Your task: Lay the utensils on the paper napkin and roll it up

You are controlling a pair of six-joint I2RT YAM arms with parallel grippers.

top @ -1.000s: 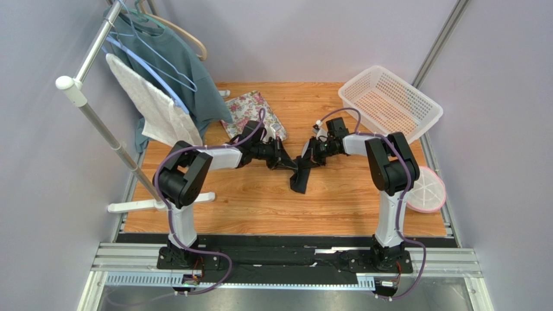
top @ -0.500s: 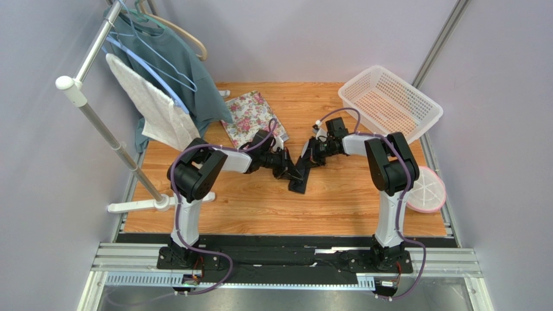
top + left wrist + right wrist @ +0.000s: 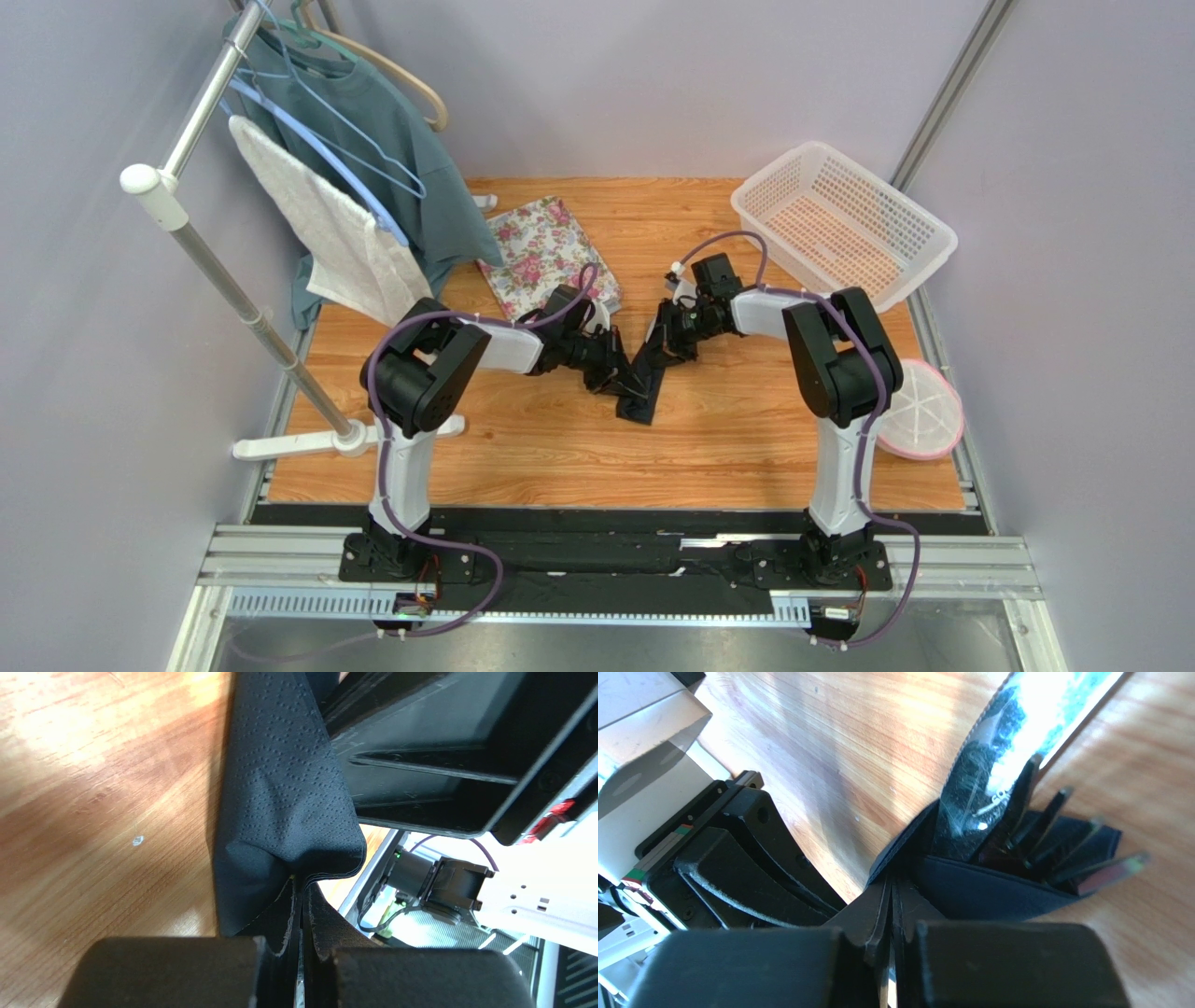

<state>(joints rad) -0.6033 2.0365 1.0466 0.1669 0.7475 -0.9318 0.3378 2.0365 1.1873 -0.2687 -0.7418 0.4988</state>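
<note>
The black paper napkin (image 3: 641, 375) lies mid-table, folded into a narrow bundle. My left gripper (image 3: 613, 367) is shut on its left edge; in the left wrist view the napkin (image 3: 281, 791) bulges up from between the closed fingers of that gripper (image 3: 302, 885). My right gripper (image 3: 672, 340) is shut on the bundle's far end, pinching the napkin (image 3: 990, 889) where the jaws of that gripper (image 3: 892, 882) meet. Dark fork tines (image 3: 1057, 840) poke out of the fold. The knife's pale shiny blade (image 3: 1046, 714) sticks out beside them. The rest of both utensils is hidden inside.
A folded floral cloth (image 3: 544, 252) lies just behind the left gripper. A white mesh basket (image 3: 842, 217) stands at the back right, and a pink-rimmed round lid (image 3: 923, 409) lies at the right edge. A clothes rack (image 3: 211, 266) with garments fills the left side.
The left arm has swung right and its gripper has gone down the napkin's left edge. The bundle has shifted a little left and looks narrower. The right gripper has edged slightly left.
</note>
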